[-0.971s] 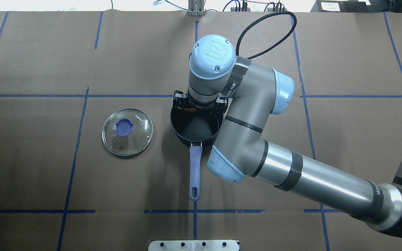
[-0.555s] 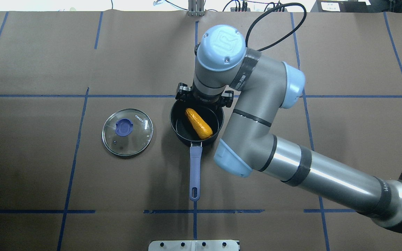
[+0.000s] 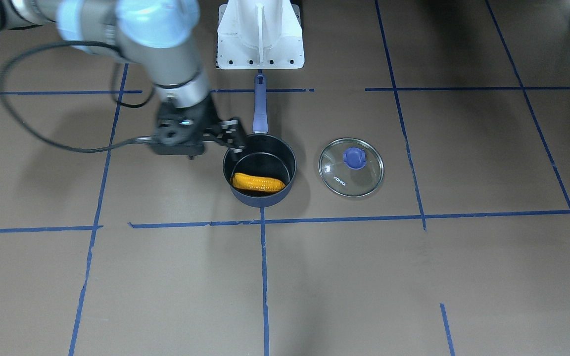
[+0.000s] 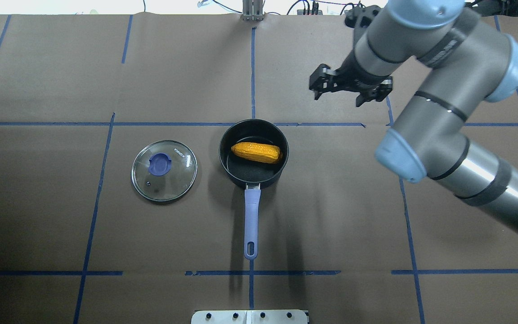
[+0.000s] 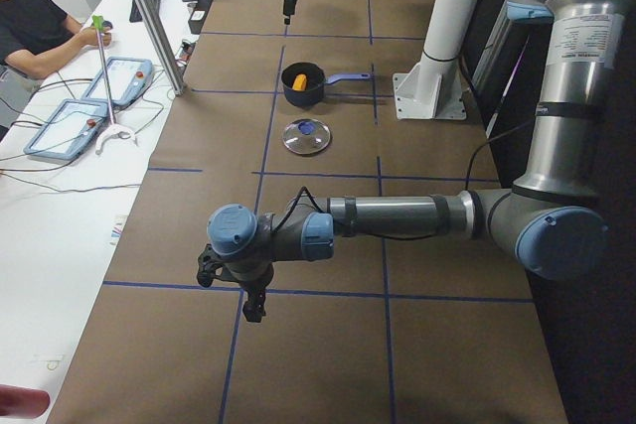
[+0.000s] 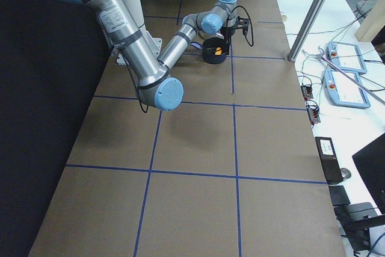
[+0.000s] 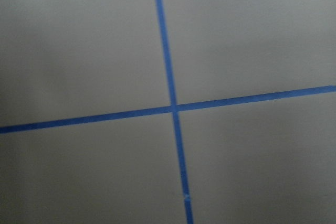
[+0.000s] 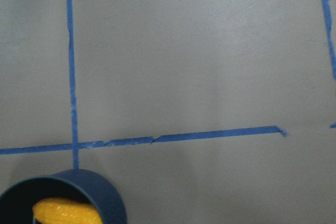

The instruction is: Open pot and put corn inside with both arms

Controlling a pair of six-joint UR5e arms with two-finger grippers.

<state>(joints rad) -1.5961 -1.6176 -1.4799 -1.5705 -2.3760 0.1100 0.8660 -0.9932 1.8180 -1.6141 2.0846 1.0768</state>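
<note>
Status: the task looks basically done. The pot (image 4: 246, 170) is open, and its glass lid (image 4: 164, 170) lies flat on the table (image 4: 61, 216) just beside the pot on the robot's left, not touching it. The corn (image 4: 257, 152) lies inside the pot, across the half of the bottom away from the handle, and nothing is holding it. The right gripper (image 4: 337, 100) is raised, past the pot's far rim and off to the robot's right. Its jaws are spread with nothing between them. The left gripper (image 5: 250, 305) is well apart from the pot, near the table's left end and pointing down. It shows only in the left side view, so I can't tell whether its jaws are open or closed. My read is that all that's left is parking the arms, unless the lid is meant to go back on, which the task doesn't ask for. On visibility, neither wrist cam shows its own fingers. The left wrist cam sees only a tape cross (image 7: 174, 108) on the brown paper. The right wrist cam clips the pot and corn at its bottom-left corner. The right arm is motion-blurred in the front view. In the right side view that arm partly covers the pot.
</note>
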